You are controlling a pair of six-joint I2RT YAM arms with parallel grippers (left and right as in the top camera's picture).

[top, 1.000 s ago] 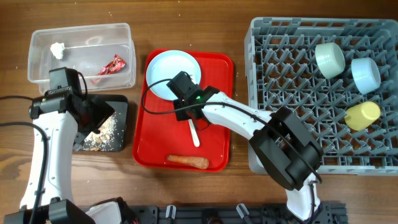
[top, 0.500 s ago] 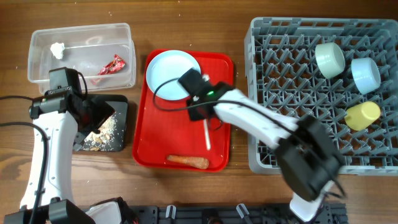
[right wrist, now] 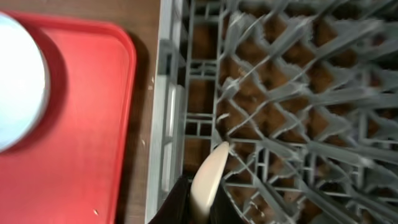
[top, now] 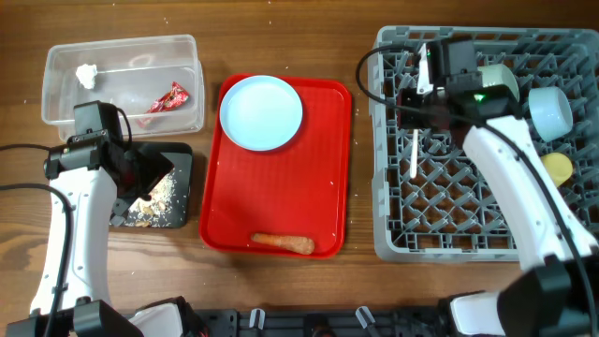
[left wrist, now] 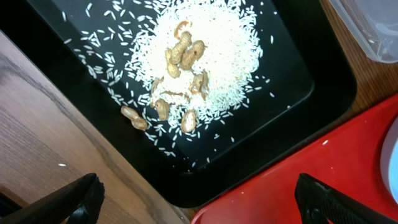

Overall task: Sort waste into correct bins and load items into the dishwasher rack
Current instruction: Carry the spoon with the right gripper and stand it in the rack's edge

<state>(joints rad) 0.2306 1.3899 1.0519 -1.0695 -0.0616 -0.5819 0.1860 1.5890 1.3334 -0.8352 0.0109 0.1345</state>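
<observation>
The right hand (right wrist: pixel 194 205) is closed on one end of the white spoon (top: pixel 413 154), which is the only thing it holds. The spoon is over the left part of the rack (top: pixel 393 245), just inside the wall that faces the red tray (top: pixel 329 173).

In the overhead view the spoon's long axis runs straight out from the hand toward the near edge of the surface, across the grid rather than down into it. In the right wrist view its free, rounded end points over the cells beside that wall. Whether the tip touches the tines cannot be told.

The next move probably turns on this: the spoon lies flat-on to the rack with a cell directly below, so the hand only needs to let go. No sideways travel looks necessary. A long, thin piece could bridge the tines or slip through a gap, so how it settles is uncertain.

The left hand (left wrist: pixel 202 199) is wide open and empty, hovering over the black tray (left wrist: pixel 298 106) of rice and peanuts. It is well apart from the rack, beyond the red tray, so the right arm is the nearer one by far. The plate (top: pixel 261 112) and the carrot (top: pixel 283 242) lie on the red tray, not yet sorted.
</observation>
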